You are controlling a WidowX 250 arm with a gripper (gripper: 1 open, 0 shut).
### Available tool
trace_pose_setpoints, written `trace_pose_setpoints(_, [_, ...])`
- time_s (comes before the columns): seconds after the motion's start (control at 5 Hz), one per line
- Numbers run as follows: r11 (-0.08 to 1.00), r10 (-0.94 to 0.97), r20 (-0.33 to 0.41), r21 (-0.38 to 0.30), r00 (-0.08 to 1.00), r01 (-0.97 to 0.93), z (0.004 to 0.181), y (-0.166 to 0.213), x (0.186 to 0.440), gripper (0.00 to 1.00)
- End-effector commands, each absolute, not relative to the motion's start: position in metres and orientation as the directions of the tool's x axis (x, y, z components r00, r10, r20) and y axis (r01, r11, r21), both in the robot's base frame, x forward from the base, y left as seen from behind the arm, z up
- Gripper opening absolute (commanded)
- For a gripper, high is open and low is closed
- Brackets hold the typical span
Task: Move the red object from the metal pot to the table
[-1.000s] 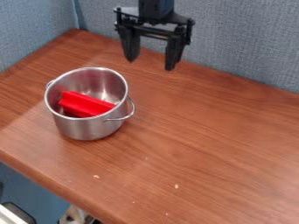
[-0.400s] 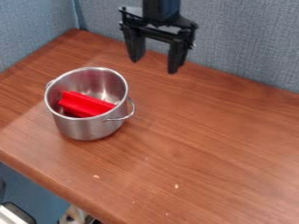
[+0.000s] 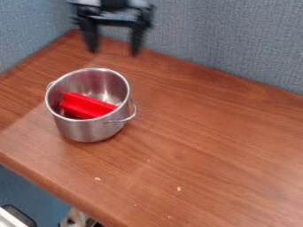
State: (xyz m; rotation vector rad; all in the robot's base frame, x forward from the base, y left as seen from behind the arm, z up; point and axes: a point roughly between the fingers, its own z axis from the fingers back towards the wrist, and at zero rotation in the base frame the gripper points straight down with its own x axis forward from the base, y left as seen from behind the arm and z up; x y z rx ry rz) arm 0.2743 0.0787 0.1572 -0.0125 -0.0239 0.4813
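The metal pot (image 3: 90,105) stands on the left part of the table (image 3: 201,142), shiny and round, with a small handle on its right side. Inside it lies the red object (image 3: 85,105), a bright red block resting at a slant against the pot's wall. My gripper (image 3: 113,43) hangs above the table's far edge, behind the pot and a little to its right. It points down with its two dark fingers (image 3: 91,41) spread wide apart and nothing between them. Its image is a bit blurred.
A grey-blue fabric wall (image 3: 225,35) runs along the back of the table. The table's front edge (image 3: 71,199) drops off at the lower left, with floor clutter below it.
The gripper has swung to the left along the back of the table, from right of the pot to nearly behind it, and has rolled about its own axis. Pot and red block have not moved.
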Motion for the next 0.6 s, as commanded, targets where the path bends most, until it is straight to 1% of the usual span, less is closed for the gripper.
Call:
trace_pose_setpoints(0.0, [0.77, 0.638, 0.078, -0.039, 0.766, -0.637, 0.165, 0.109, 0.25, 1.0])
trace_pose_setpoints(0.2, [0.615, 0.786, 0.084, -0.003, 0.613, -0.788, 0.151, 0.134, 0.236, 1.0])
trace_pose_setpoints(0.4, [0.401, 0.911, 0.089, 0.041, 0.403, -0.915, 0.153, 0.149, 0.228, 1.0])
